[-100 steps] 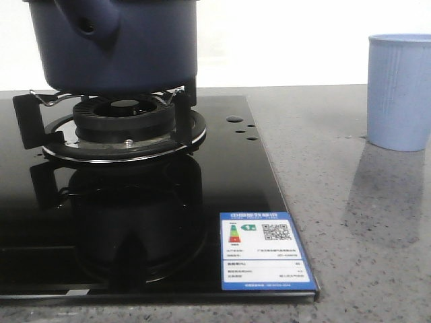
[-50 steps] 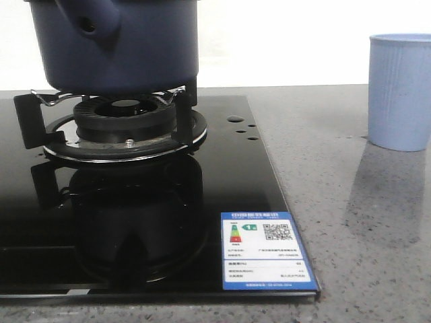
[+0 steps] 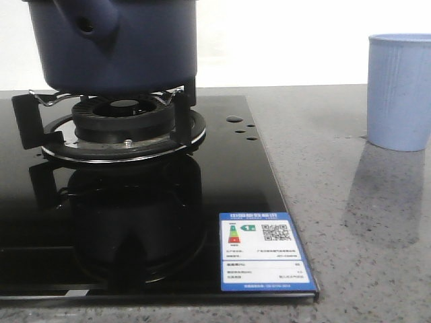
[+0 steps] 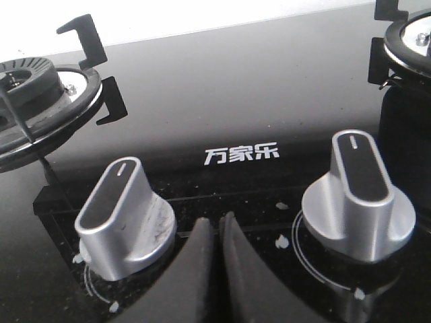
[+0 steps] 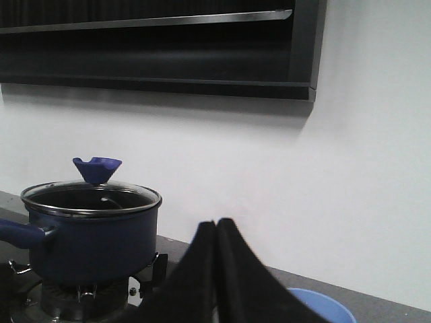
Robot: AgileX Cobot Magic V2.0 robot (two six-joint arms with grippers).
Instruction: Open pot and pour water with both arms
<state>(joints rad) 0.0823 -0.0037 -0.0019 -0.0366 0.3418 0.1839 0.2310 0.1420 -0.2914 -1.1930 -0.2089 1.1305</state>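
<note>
The dark navy pot point(image 3: 121, 44) stands on the burner grate point(image 3: 114, 124) of the black glass stove; its stubby handle with a hole faces the camera. The right wrist view shows the pot point(image 5: 94, 239) with a glass lid and blue knob point(image 5: 97, 168) on it. My right gripper point(image 5: 217, 225) is shut and empty, well away from the pot. My left gripper point(image 4: 217, 221) is shut and empty, low over the stove front between two silver knobs. Neither arm appears in the front view.
A light blue ribbed cup point(image 3: 401, 91) stands on the grey counter point(image 3: 350, 222) at the right; its rim point(image 5: 323, 306) shows behind my right fingers. Two silver control knobs point(image 4: 124, 215) point(image 4: 357, 195) flank the left gripper. A second burner point(image 4: 40, 101) lies beyond them.
</note>
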